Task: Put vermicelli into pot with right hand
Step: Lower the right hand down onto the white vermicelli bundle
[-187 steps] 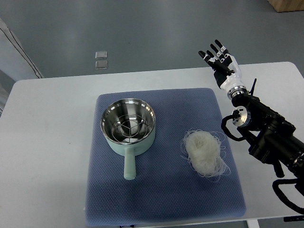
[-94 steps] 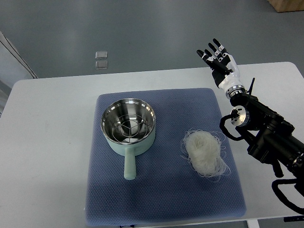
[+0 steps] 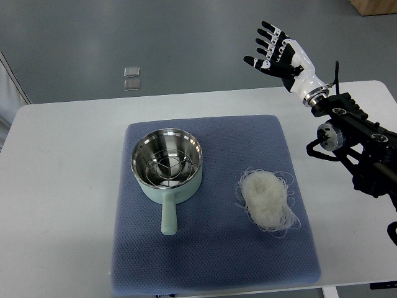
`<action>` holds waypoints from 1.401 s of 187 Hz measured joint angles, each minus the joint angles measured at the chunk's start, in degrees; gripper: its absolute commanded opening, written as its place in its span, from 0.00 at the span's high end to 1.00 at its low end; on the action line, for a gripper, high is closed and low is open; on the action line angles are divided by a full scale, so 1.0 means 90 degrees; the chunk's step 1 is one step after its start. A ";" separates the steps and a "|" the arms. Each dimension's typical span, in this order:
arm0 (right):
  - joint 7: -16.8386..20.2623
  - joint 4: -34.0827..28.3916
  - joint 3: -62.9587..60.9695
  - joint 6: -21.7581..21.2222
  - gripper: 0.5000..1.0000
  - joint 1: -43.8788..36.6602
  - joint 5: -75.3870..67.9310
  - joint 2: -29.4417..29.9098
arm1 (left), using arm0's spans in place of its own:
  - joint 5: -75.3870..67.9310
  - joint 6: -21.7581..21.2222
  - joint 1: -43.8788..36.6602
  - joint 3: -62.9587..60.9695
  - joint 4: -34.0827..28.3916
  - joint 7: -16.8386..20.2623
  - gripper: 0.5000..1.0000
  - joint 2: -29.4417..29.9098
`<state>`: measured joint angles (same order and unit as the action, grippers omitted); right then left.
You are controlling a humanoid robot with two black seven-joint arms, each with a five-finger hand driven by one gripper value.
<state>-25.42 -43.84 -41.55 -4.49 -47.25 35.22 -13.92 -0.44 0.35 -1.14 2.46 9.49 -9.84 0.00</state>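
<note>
Fingers: spread wide and holding nothing, tips pointing toward the upper left of the frame, black with pale joints.
Right hand: upper right of the frame, palm open, above the grey floor just beyond the far edge of the bench; well apart from both the vermicelli and the pot.
Wrist: white shell with a silver ring, joining the black forearm that runs down to the right edge of the frame.
Left arm: not in the picture.
Vermicelli: pale, loosely coiled nest lying on the mat, right of centre and a little below the middle of the frame; stray strands loop out around its edges; nothing touches it.
Pot: pale green outside, shiny steel inside, standing upright on the left half of the mat, with a wire rack visible in its bottom; its handle points toward the lower edge of the frame. No vermicelli in it.
Mat: blue-grey, textured, square, lying in the middle of the bench under both pot and vermicelli.
Bench: white, rounded corners, filling the lower part of the frame.
Floor: grey, with two small clear squares at upper left of centre.
</note>
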 measured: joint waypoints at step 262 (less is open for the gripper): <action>-0.0059 -0.3716 0.5225 -0.1867 0.14 -0.2752 0.5861 -0.3304 | 0.0001 -0.0001 0.0008 0.0001 0.0000 0.0000 0.00 0.0000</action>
<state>-25.95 -77.28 5.48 -21.29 -72.02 87.97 -43.66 -0.44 0.34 -1.07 2.46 9.49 -9.84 0.00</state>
